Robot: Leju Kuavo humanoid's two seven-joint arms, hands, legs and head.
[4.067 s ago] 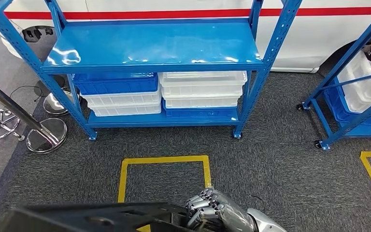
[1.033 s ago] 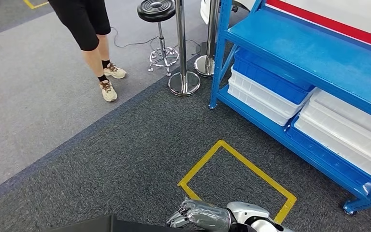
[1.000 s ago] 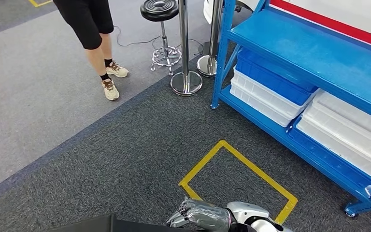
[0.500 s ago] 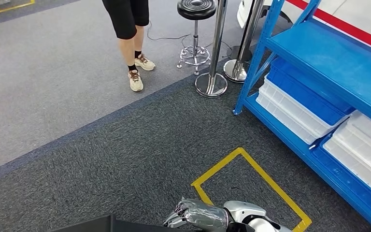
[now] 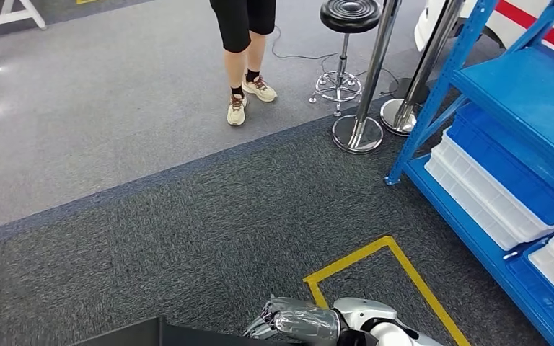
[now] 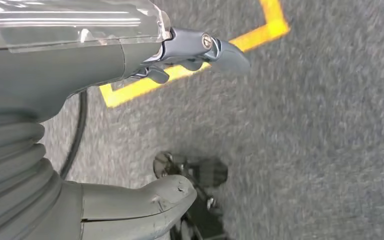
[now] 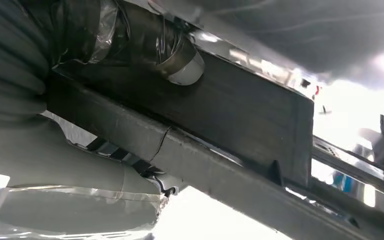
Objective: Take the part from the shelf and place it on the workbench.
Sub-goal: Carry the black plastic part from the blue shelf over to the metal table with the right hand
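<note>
A black, flat metal part [image 5: 151,333] sits at the bottom edge of the head view, and my right hand [image 5: 299,321] grips its right end. In the right wrist view the taped thumb lies over the part's dark bar [image 7: 240,115], with the fingers underneath. My left hand [image 6: 55,75] hangs over the grey carpet with finger [image 6: 222,52] and thumb [image 6: 150,197] apart and nothing between them. The blue shelf [image 5: 541,94] stands at the right edge.
A person's legs [image 5: 245,43] stand ahead on the lighter floor. A black stool [image 5: 348,18] and two chrome posts [image 5: 366,108] stand beside the shelf. White bins [image 5: 476,194] and a blue one [image 5: 505,162] fill its lower level. Yellow floor tape [image 5: 382,252] marks a square.
The whole view has swung left: shelf, posts, stool and person have slid to the right in the picture. My right hand still holds the part at the bottom edge.
</note>
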